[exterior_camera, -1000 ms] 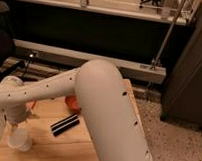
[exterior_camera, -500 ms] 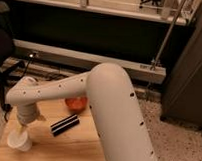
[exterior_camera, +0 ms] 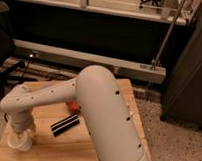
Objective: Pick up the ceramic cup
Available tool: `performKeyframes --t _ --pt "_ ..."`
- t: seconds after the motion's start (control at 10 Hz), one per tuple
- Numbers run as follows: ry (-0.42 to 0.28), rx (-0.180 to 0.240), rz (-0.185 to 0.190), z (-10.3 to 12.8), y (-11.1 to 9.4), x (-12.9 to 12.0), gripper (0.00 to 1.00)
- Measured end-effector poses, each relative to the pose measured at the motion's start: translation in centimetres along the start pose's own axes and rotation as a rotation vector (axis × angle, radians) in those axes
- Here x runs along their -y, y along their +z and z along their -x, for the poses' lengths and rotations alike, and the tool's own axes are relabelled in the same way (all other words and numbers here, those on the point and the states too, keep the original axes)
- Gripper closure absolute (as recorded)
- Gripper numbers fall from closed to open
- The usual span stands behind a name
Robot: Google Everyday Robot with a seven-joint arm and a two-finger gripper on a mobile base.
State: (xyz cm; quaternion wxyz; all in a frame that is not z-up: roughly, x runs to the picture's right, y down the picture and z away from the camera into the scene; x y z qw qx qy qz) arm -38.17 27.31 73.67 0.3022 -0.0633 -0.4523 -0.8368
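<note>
The ceramic cup is small, plain and white. It stands on the wooden table near its front left corner. My gripper points down from the white wrist directly over the cup, at or just inside its rim. The wrist hides where the gripper meets the cup. My thick white arm crosses the table from the lower right to the left.
A black oblong object lies on the table to the right of the cup. A bit of the reddish-brown bowl shows behind it, mostly hidden by my arm. A dark wall, a metal rail and a pole stand behind the table.
My wrist has come down lower over the cup than half a second ago. The cup, the black object and the bowl have stayed in place.
</note>
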Motion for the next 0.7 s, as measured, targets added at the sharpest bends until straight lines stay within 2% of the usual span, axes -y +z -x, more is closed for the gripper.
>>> performKeyframes --t 0.1,0.2,0.4,0.5,0.7 --pt "0.014 -0.011 -0.018 -0.3 -0.4 0.0 0.71" --pt "0.028 -0.044 -0.056 -0.8 -1.5 0.1 0.80" --pt "0.050 -0.158 -0.165 -1.6 -6.0 -0.4 0.97" --pt "0.052 -0.247 -0.249 -1.7 -9.4 -1.1 1.00" --pt "0.066 -0.385 -0.410 -0.2 -14.1 -2.9 1.00"
